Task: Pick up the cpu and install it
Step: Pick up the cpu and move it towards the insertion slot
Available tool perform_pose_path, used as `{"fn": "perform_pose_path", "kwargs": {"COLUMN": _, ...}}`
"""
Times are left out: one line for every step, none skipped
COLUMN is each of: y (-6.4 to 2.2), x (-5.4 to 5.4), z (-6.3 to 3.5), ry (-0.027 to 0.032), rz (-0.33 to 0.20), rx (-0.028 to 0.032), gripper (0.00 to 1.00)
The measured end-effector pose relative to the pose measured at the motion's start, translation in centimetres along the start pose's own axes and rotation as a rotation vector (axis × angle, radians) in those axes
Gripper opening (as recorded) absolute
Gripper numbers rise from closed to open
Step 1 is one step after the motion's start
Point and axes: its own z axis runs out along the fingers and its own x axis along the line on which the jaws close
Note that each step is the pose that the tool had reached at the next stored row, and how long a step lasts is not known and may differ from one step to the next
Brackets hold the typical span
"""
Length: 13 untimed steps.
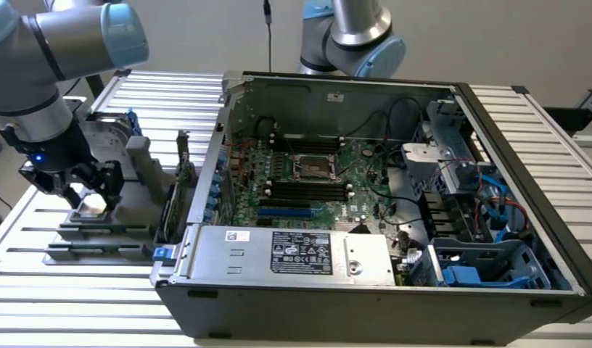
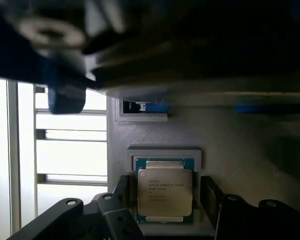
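My black gripper hangs just above the flat square silver-topped cpu. Jaws wide open, one finger either side of it, holding nothing.

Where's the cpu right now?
On the exterior view's left, the cpu lies in a grey holder outside the case, with the open pincer straddling it.

cpu txt unreadable, gripper cropped by edge, bg blurred
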Motion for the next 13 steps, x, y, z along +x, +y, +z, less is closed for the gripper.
{"fn": "perform_pose_path", "kwargs": {"y": 0.00, "x": 0.00, "z": 0.00, "ry": 0.0004, "rz": -0.002, "rx": 0.0000, "gripper": 0.67}}
{"fn": "perform_pose_path", "kwargs": {"y": 0.00, "x": 0.00, "z": 0.00, "ry": 0.0010, "rz": -0.004, "rx": 0.0000, "gripper": 0.67}}
{"fn": "perform_pose_path", "kwargs": {"y": 0.00, "x": 0.00, "z": 0.00, "ry": 0.0015, "rz": -0.005, "rx": 0.0000, "gripper": 0.67}}
{"fn": "perform_pose_path", "kwargs": {"y": -0.01, "x": 0.00, "z": 0.00, "ry": 0.0019, "rz": -0.006, "rx": 0.0000, "gripper": 0.67}}
{"fn": "perform_pose_path", "kwargs": {"y": -0.02, "x": 0.00, "z": 0.01, "ry": 0.0024, "rz": -0.006, "rx": -0.0001, "gripper": 0.67}}
{"fn": "perform_pose_path", "kwargs": {"y": -0.03, "x": 0.00, "z": 0.01, "ry": 0.0032, "rz": -0.006, "rx": -0.0001, "gripper": 0.67}}
{"fn": "perform_pose_path", "kwargs": {"y": -0.05, "x": 0.00, "z": 0.01, "ry": 0.0041, "rz": -0.006, "rx": -0.0002, "gripper": 0.67}}
{"fn": "perform_pose_path", "kwargs": {"y": -0.07, "x": 0.00, "z": 0.01, "ry": 0.0048, "rz": -0.006, "rx": -0.0001, "gripper": 0.67}}
{"fn": "perform_pose_path", "kwargs": {"y": -0.10, "x": 0.00, "z": 0.01, "ry": 0.0056, "rz": -0.006, "rx": -0.0002, "gripper": 0.67}}
{"fn": "perform_pose_path", "kwargs": {"y": -0.12, "x": 0.00, "z": 0.01, "ry": 0.0063, "rz": -0.006, "rx": -0.0001, "gripper": 0.67}}
{"fn": "perform_pose_path", "kwargs": {"y": -0.13, "x": 0.00, "z": 0.00, "ry": 0.0070, "rz": -0.006, "rx": -0.0001, "gripper": 0.67}}
{"fn": "perform_pose_path", "kwargs": {"y": -0.14, "x": 0.00, "z": 0.00, "ry": 0.0076, "rz": -0.006, "rx": -0.0001, "gripper": 0.67}}
{"fn": "perform_pose_path", "kwargs": {"y": -0.14, "x": -0.02, "z": 0.00, "ry": 0.0080, "rz": -0.006, "rx": -0.0001, "gripper": 0.67}}
